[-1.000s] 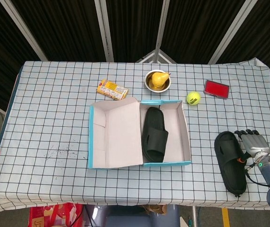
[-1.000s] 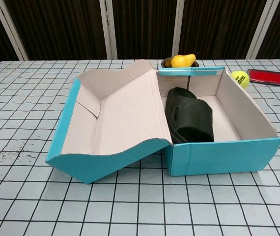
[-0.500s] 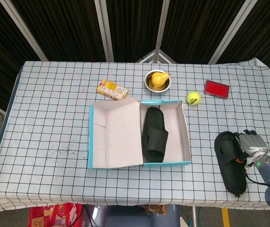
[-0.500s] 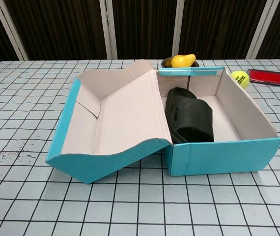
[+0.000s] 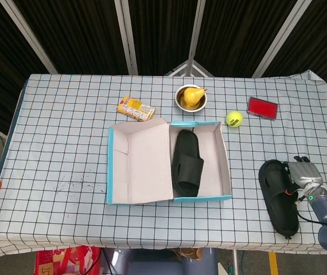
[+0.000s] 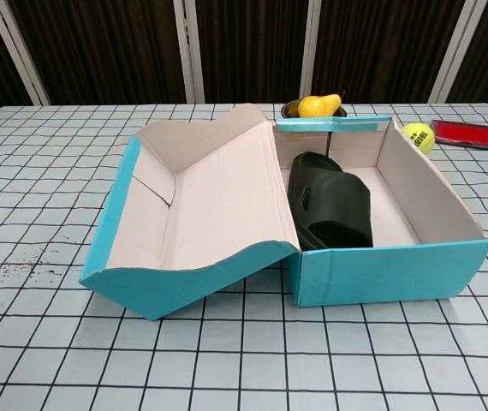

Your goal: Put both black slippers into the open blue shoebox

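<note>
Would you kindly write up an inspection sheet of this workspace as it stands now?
Surface: table under a white grid-pattern cloth, dark specks near the front left.
Job's things: open blue shoebox holds one black slipper; second slipper lies on the cloth to its right.
Clutter: pear in a bowl, tennis ball, red case, snack packet.
Hands: right hand at the second slipper's edge, grip unclear; left hand partly in view at the left table edge.
Cables: black one along the right wrist and arm, more at the far left.
Surroundings: dark curtains, pale frame bars.
</note>
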{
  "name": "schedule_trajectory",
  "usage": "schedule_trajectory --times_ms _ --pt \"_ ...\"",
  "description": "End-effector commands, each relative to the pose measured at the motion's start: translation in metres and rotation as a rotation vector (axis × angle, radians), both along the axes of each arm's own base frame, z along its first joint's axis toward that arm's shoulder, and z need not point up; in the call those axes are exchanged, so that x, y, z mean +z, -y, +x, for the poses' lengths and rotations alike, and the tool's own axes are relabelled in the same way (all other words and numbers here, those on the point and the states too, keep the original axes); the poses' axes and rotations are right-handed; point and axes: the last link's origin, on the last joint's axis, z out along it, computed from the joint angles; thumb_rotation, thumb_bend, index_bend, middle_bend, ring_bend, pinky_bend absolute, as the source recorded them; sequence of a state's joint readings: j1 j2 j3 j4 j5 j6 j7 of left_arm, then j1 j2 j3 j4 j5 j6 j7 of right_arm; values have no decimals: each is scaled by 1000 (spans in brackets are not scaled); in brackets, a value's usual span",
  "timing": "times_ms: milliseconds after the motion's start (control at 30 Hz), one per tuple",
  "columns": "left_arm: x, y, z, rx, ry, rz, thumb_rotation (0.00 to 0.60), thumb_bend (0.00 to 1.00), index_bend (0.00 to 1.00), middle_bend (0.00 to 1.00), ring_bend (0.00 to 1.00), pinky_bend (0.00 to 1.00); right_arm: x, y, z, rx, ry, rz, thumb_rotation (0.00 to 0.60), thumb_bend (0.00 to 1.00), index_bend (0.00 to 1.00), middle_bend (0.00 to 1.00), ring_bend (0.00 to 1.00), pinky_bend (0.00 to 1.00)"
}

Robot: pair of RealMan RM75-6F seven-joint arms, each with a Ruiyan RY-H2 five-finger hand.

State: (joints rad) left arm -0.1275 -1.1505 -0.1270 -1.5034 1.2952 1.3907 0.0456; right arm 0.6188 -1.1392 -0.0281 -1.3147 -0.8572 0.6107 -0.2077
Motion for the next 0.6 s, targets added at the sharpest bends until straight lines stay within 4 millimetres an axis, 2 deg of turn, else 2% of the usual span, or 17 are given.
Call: schedule_trajectory --times_ms 33,233,600 --pt "0 0 0 0 0 -2 600 382 31 0 0 68 0 0 0 1 0 -2 600 260 429 409 88 0" --pt "0 -1 -1 1 1 -2 600 382 32 0 0 68 4 -1 -1 -1 4 -11 600 296 517 434 106 0" --pt "2 0 -1 -1 8 2 600 382 33 0 0 68 37 0 8 -8 20 -56 600 317 519 435 107 0"
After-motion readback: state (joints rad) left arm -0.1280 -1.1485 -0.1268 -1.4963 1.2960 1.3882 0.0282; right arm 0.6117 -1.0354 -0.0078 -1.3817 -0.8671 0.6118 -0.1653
